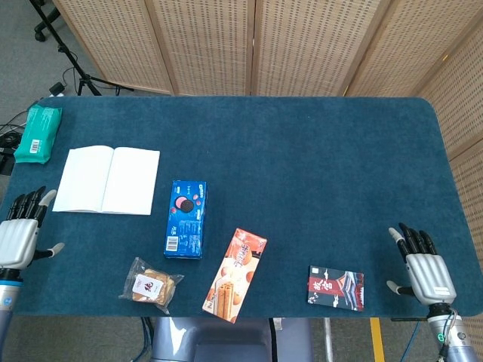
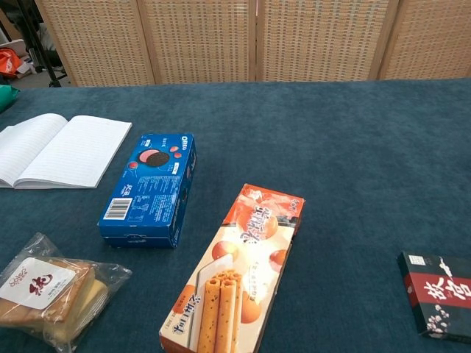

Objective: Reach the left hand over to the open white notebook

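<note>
Left robot hand (image 1: 16, 240) at counter's (image 1: 302, 151) left edge, fingers spread, holding nothing; open white notebook (image 1: 106, 180) lies flat near the left edge, apart from it; right robot hand (image 1: 427, 271) released at front-right corner.

This looks like a robotics lab or recording studio set up for tabletop trials. A table (image 1: 317, 166) covered in dark teal felt fills the head view, walled off from 10 to 2 o'clock by folding woven-cane screens (image 1: 256, 45). At 11 o'clock, on grey carpet (image 1: 23, 68), stand black tripod legs (image 1: 79, 72) and trailing cables (image 1: 9, 128), the kit of a filming setup.
</note>
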Controlling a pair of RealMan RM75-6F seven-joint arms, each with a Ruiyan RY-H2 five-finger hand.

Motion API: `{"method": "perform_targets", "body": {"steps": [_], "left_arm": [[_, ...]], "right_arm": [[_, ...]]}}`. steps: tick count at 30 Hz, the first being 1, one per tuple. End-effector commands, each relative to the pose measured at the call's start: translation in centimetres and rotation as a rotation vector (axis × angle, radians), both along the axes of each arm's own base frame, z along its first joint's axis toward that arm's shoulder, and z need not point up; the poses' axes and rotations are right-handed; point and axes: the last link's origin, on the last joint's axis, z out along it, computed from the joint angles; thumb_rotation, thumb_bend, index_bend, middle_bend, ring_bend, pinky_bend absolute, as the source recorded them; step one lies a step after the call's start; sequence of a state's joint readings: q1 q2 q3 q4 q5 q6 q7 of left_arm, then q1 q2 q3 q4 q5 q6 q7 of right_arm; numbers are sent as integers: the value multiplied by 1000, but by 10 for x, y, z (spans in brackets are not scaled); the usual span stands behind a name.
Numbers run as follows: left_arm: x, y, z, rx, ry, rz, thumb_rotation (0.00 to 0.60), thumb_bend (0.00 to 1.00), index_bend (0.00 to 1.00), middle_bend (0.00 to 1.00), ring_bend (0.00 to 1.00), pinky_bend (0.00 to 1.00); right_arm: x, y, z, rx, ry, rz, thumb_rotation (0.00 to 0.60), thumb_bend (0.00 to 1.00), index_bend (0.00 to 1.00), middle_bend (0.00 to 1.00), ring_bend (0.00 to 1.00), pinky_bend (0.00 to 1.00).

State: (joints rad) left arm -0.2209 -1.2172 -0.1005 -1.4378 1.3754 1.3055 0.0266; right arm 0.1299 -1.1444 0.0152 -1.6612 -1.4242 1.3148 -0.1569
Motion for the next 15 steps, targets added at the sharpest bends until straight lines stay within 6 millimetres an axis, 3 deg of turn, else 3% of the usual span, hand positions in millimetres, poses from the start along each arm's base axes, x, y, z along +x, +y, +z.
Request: {"method": "perform_targets", "body": {"steps": [1,15], "left_arm": [[-5,22,5,-29,39,8,600,27,0,0,0,0],[-31,71,19,-189,110,39,600,21,0,0,0,0]], "right_arm": [[0,0,0,-1,0,1,600,101,54,0,0,0],[-1,-1,-1,-3,7,-5,600,100,53,0,0,0]]}}
